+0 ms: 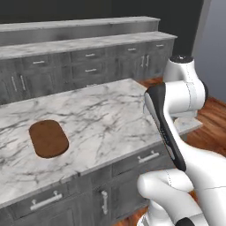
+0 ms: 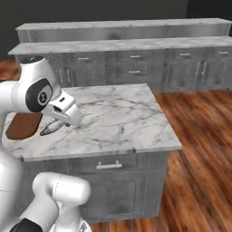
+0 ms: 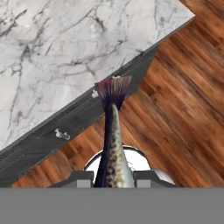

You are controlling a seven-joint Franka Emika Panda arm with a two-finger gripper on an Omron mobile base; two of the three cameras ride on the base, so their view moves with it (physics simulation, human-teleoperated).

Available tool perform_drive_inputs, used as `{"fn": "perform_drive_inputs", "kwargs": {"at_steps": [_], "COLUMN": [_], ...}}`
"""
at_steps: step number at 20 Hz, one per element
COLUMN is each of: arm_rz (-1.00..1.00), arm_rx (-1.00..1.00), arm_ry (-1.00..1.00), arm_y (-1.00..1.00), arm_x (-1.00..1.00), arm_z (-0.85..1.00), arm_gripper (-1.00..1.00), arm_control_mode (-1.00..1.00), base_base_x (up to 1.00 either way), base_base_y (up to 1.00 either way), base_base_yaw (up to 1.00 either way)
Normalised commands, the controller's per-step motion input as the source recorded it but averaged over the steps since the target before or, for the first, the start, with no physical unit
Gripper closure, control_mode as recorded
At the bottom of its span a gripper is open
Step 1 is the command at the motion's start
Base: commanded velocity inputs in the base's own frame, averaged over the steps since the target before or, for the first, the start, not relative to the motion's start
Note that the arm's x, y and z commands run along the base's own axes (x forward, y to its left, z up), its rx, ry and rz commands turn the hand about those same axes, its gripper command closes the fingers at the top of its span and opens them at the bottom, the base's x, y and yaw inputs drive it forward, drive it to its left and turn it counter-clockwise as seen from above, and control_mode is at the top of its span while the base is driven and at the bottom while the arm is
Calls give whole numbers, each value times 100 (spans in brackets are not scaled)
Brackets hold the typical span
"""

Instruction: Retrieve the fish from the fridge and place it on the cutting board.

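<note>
Fish in hand, over the near edge of the table.

The hand [image 3: 113, 178] is clenched on the fish [image 3: 112, 144] at mid-body, tail fanned out ahead; the cutting board [image 1: 48, 138] lies bare on the marble table [image 1: 110, 119], well apart. The fish is slender, speckled dark grey, with a purplish tail. Judged light, stiff and likely slippery; the thick middle is the soundest hold.

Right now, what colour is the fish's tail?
The fish has a dark purplish tail with reddish-brown tips; its body is speckled grey-brown. The hand view shows it best.
</note>
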Motion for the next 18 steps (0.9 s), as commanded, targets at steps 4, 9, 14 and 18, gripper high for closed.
{"fn": "perform_drive_inputs", "kwargs": {"at_steps": [4, 9, 14, 18], "arm_rz": [0, 0, 0, 0], "arm_rx": [0, 0, 0, 0], "arm_ry": [0, 0, 0, 0], "arm_y": [0, 0, 0, 0], "arm_x": [0, 0, 0, 0], "arm_z": [0, 0, 0, 0], "arm_gripper": [100, 100, 100, 100], "arm_control_mode": [100, 100, 100, 100], "base_base_x": [1, 10, 23, 35], "base_base_y": [100, 88, 77, 32], "base_base_yaw": [20, 24, 25, 11]}}
